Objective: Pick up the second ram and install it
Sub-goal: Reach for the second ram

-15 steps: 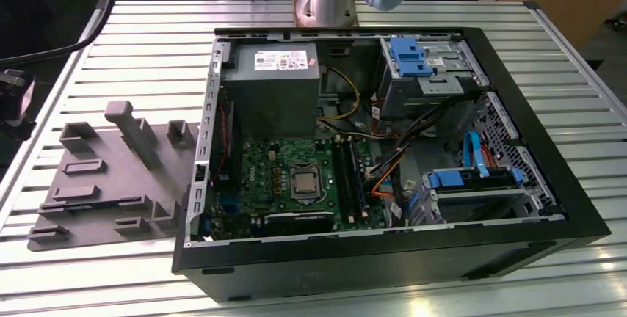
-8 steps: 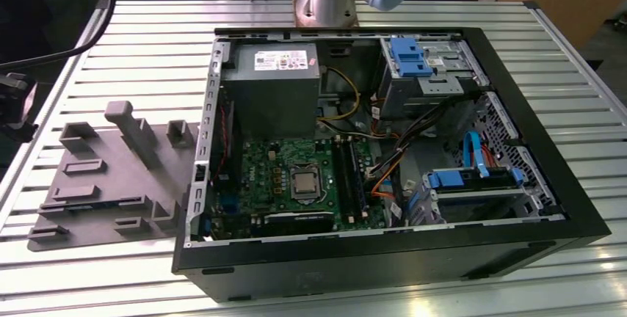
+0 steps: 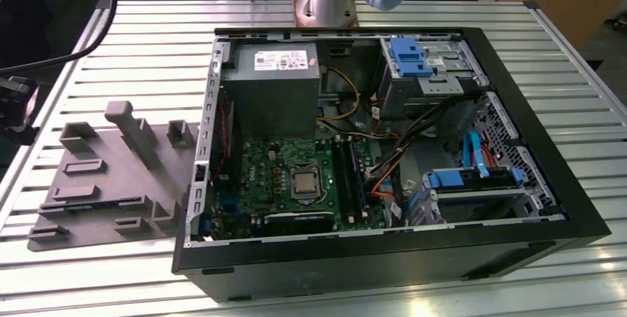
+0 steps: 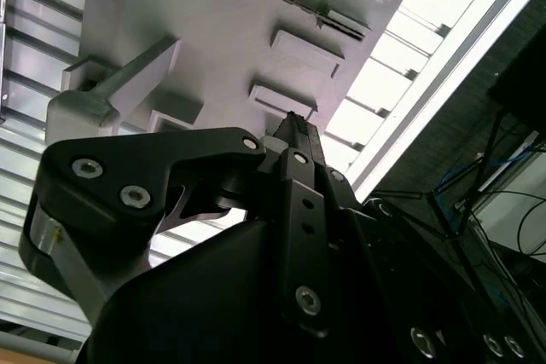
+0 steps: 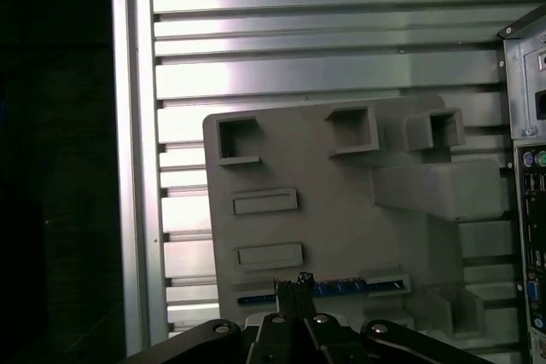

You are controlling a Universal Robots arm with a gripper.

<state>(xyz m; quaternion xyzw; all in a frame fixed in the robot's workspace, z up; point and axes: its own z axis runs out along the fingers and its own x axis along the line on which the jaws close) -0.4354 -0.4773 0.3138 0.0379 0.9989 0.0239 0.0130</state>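
Note:
The second ram [image 5: 350,286], a thin dark stick with blue labels, stands on its long edge in the slotted holders of the grey plastic tray [image 5: 341,210], near one edge. My gripper [image 5: 294,284] hangs above the tray with its dark fingertips pressed together and nothing between them. In the first wrist view the tips overlap one end of the stick; whether they touch it cannot be told. The second wrist view has the gripper [image 4: 295,128] over the tray [image 4: 222,23] and its raised blocks. The long black memory slots [image 3: 348,177] sit on the green motherboard inside the open computer case [image 3: 548,185].
The tray [image 3: 98,177] lies on a slatted metal table [image 3: 137,53] at the exterior view's left, right beside the case. A tall ridge [image 3: 132,130] stands up from the tray. The case's rear panel [image 5: 531,210] borders the tray. The arm's base [image 3: 325,5] stands behind the case.

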